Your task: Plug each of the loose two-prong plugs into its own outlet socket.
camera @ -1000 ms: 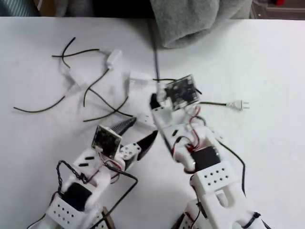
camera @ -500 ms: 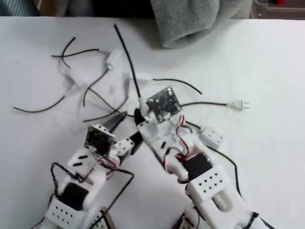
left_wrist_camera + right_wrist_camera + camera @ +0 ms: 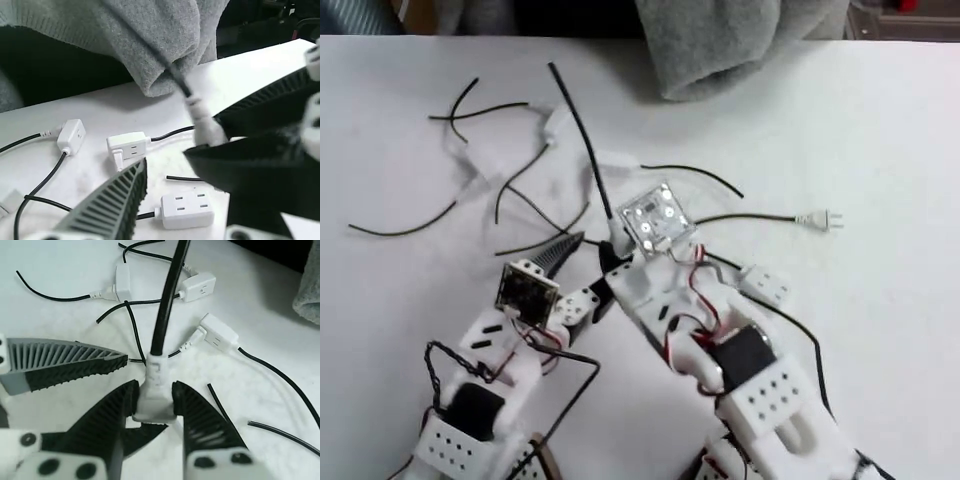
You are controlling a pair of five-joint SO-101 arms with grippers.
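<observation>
My right gripper (image 3: pixel 155 388) is shut on a white two-prong plug (image 3: pixel 154 399) whose black cord (image 3: pixel 167 300) rises stiffly away from it. In the high view this gripper (image 3: pixel 613 248) sits mid-table with the cord (image 3: pixel 582 140) pointing to the far side. Right beside it my left gripper (image 3: pixel 586 272) stands open, its grey ribbed finger (image 3: pixel 112 205) near the held plug (image 3: pixel 206 131). White outlet sockets (image 3: pixel 187 210) (image 3: pixel 127 146) (image 3: pixel 71 136) lie on the table beyond. Another loose plug (image 3: pixel 820 218) rests at the right.
Several black cords (image 3: pixel 510 200) tangle across the left half of the table. One more outlet block (image 3: pixel 765 285) lies beside the right arm. A grey cloth (image 3: pixel 730 40) hangs over the far edge. The two arms stand close together.
The right gripper has drawn back and to the left with the plug, swinging its cord through the air. The left gripper shifted slightly left and stayed open.
</observation>
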